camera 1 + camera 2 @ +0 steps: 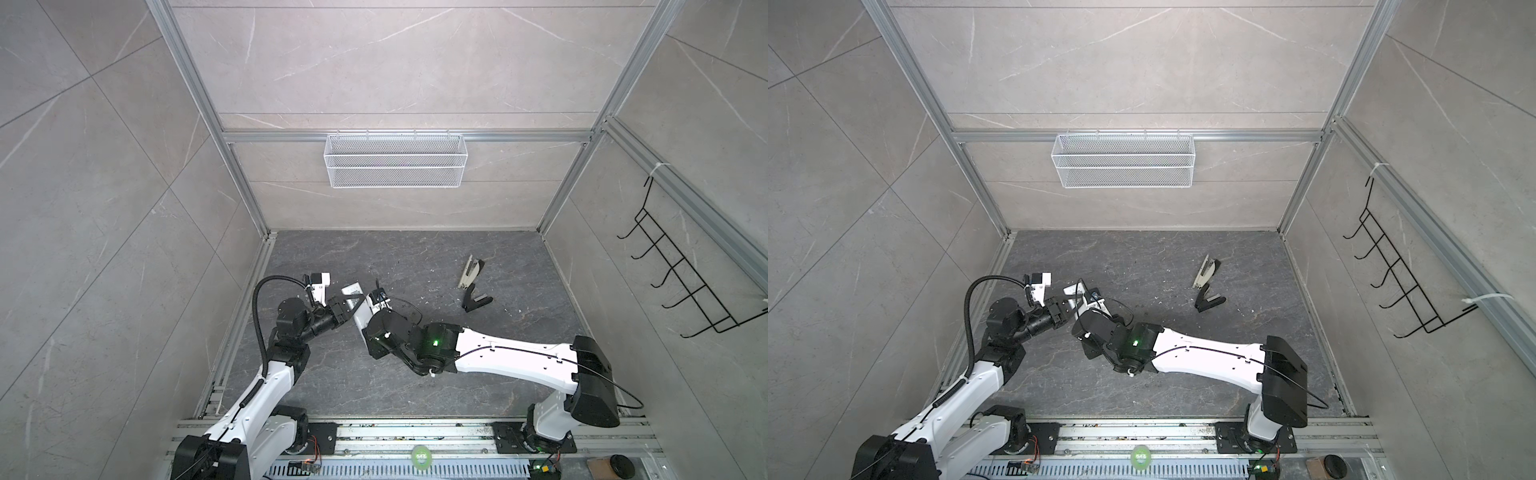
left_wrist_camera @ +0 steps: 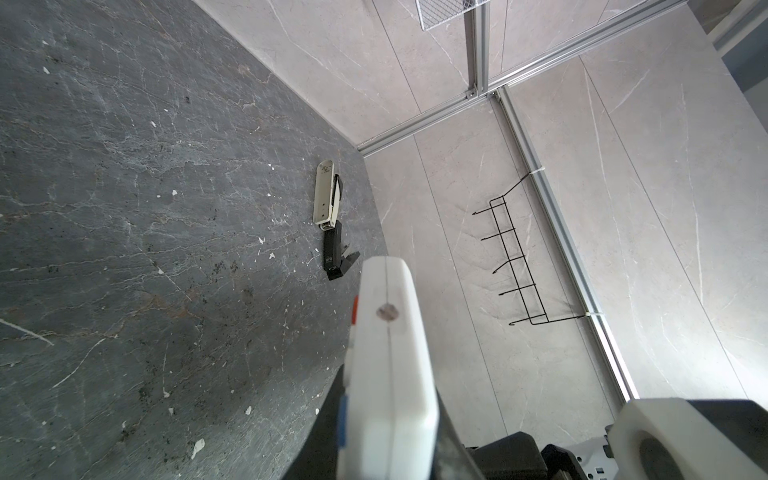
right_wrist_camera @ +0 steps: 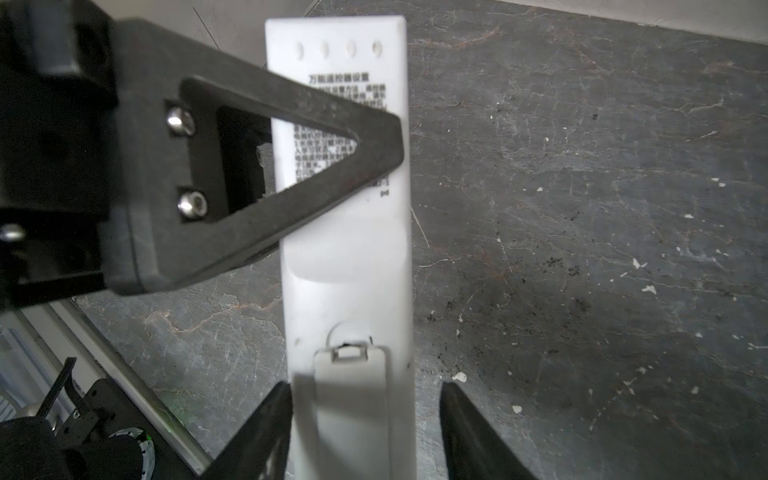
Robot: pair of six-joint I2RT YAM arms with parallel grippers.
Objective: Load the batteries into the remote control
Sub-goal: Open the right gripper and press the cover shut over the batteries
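- Right claw (image 3: 365, 399) sits closest to its own wrist cam: jaws apart, straddling the near end of the remote control (image 3: 349, 266). One finger (image 3: 257, 436) is right at the remote's edge. The other finger (image 3: 469, 436) stands clear of it, w/ table (image 3: 582, 208) showing in the gap. Not clamping.
- Remote's plain white back faces that cam. Toward the far end: a blk of printed text + 4 small oval dimples. At the near end: a hatch (image 3: 351, 395) w/ a small latch tab, btwn the right claw's fingers. Can't tell if the hatch is fully seated.
- Left claw (image 3: 374, 145) is closed on the remote from the side, its black triangular finger lying across the printed text.
- Left wrist cam: remote (image 2: 390, 353) seen edge-on, orange + blue btns on the side turned toward the table.
- Both top views: remote (image 1: 352, 289) (image 1: 1073, 288) is at left-centre of the table, btwn the two claws, mostly hidden by the right arm's wrist.
- Grey-and-black stapler (image 1: 468, 272) lies splayed open on the table, well apart from the remote, toward the right rear.
- White specks (image 3: 648, 289) scattered over the dark table.
- Rear wall: white wire basket (image 1: 394, 166). Right wall: black hook rack (image 1: 681, 282).
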